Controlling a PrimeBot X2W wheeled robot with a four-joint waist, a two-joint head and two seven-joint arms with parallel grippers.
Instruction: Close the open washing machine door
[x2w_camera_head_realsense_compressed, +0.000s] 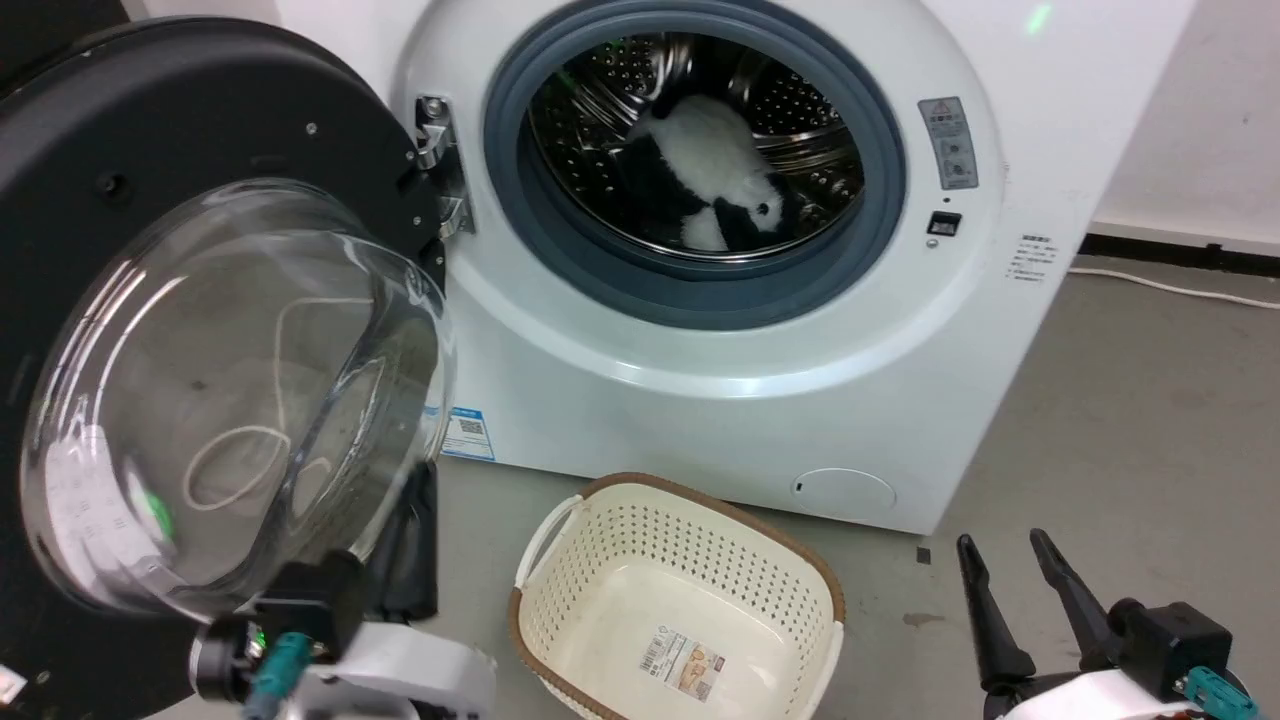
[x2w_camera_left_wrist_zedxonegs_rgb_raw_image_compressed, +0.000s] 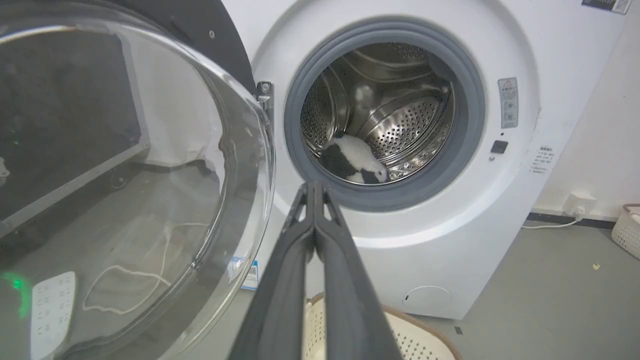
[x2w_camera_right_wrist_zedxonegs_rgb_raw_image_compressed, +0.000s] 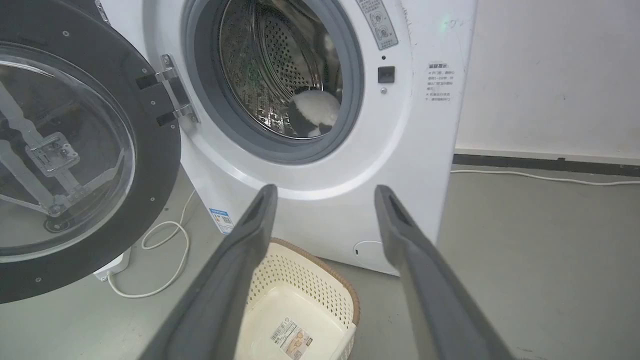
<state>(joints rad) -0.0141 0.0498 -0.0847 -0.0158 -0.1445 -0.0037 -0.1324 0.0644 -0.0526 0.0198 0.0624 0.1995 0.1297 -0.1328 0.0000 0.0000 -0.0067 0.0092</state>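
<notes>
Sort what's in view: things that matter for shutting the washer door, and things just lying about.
For the job: washing machine door; washing machine; left tool, shut, beside the door.

Lying about: laundry basket; stuffed toy inside the machine; white cord on the floor; right tool, open.

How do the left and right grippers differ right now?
The left gripper is shut, fingers pressed together; the right gripper is open, fingers spread. The left gripper sits beside the washing machine door at its glass bulge; the right gripper hangs low over the floor, away from the door. Both hold nothing and point toward the washing machine.
</notes>
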